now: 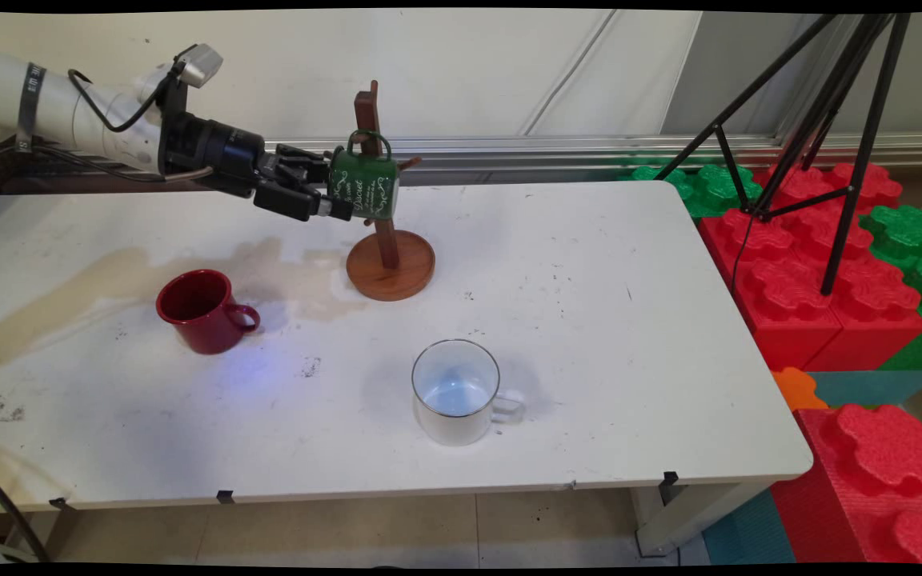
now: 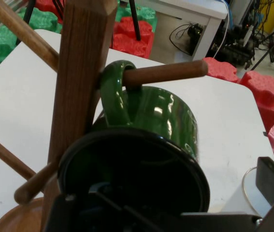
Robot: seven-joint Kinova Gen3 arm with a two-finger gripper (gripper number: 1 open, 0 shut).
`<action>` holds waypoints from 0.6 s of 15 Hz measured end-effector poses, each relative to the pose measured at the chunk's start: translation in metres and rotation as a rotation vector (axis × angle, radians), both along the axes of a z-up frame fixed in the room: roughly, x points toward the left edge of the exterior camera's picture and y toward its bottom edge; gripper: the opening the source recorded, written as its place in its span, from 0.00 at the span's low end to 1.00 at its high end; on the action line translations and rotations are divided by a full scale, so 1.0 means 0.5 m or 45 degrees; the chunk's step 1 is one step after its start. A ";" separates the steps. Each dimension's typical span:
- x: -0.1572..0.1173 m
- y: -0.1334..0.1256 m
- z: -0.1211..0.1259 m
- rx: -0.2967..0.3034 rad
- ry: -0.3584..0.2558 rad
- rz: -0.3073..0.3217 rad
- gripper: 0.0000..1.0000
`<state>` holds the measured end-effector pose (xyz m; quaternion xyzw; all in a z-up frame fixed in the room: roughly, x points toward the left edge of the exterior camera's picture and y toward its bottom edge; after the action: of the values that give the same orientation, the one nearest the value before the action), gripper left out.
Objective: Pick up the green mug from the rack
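Hand view shows my gripper [image 2: 141, 212] open at the green mug's [image 2: 161, 116] rim, handle looped over the peg [image 2: 168, 72]; I hold still.

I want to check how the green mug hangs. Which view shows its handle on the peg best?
The hand view: the green mug's handle loops over the peg. The main view shows it small against the mug tree.

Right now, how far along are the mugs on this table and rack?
Looks done: the green mug hangs by its handle on a peg of the wooden rack. In hand: the hand is at that mug's rim; its grip is open. Left, perhaps: the red mug and white mug stand on the table.
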<state>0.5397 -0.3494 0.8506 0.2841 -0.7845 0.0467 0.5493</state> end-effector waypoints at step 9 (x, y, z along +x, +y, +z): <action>-0.004 0.012 -0.004 0.013 0.030 0.032 0.00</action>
<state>0.5377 -0.3435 0.8486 0.2971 -0.7745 0.0461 0.5566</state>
